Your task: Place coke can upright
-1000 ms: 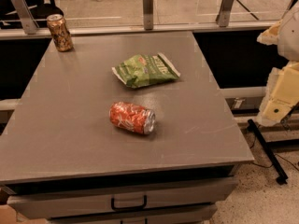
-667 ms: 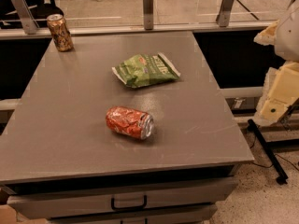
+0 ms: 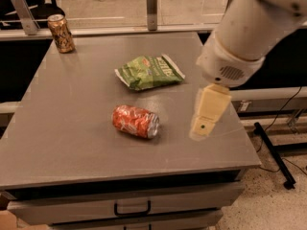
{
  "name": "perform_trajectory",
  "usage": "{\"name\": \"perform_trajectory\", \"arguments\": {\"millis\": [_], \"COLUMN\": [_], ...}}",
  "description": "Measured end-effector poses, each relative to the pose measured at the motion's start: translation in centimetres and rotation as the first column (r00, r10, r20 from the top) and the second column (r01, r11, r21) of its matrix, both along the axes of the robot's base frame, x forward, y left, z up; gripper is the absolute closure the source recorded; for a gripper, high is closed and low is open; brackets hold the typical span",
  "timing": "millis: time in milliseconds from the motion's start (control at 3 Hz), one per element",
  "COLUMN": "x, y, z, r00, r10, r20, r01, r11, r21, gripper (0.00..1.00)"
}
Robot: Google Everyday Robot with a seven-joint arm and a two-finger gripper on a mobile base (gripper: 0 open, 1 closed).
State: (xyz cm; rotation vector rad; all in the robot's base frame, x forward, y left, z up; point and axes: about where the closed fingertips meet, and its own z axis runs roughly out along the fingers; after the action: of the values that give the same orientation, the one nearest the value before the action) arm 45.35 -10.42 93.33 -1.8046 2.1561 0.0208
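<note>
The coke can [image 3: 135, 121] lies on its side mid-tabletop [image 3: 62, 133], silver end facing right. Our pincer [image 3: 202, 126] hangs to its right, well apart; we cannot tell its opening. We should grip across the can's middle, then tip it upright, keeping away from the green chip bag [image 3: 149, 72] behind.

No readable lettering
Print on coke can [image 3: 135, 121] and chip bag [image 3: 149, 72] illegible; gripper [image 3: 202, 127] hangs right of the can.
</note>
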Motion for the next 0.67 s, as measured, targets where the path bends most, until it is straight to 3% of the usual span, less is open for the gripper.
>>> {"name": "perform_trajectory", "arguments": {"millis": [333,667], "x": [1.2,2.3], "y": [5.2,9.0], "z": [-2.0,-3.3], "r00": [0.9995,0.9993], "r10": [0.012,0.002], "r20": [-0.029,-0.038], "r01": [-0.011,-0.001], "r11": [1.0,1.0], "r21": [0.014,0.015], "gripper": [0.0,0.0]}}
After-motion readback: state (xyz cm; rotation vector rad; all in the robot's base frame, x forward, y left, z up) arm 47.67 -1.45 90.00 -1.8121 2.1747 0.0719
